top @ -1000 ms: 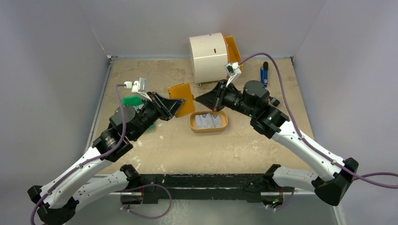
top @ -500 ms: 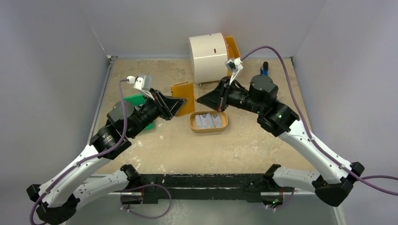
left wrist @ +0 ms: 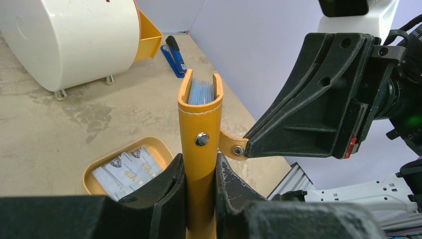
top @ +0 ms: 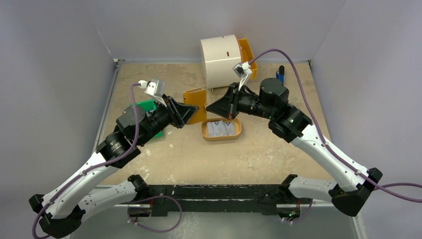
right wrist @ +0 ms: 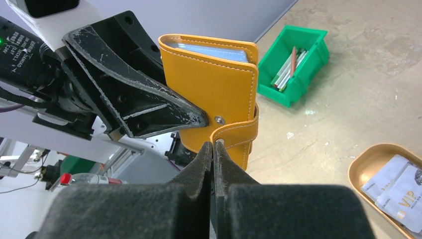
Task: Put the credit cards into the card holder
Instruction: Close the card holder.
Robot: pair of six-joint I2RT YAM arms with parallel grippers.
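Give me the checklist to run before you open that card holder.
1. Left fingers clamped on the card holder: ok.
2. Right fingers pinching the strap: ok.
3. Strap off its snap stud: ok.
4. Holder covers spread apart for loading: not ok, closed.
5. Credit cards lying in the tray: ok.
6. One arm free to pick up a card: not ok, both are occupied.
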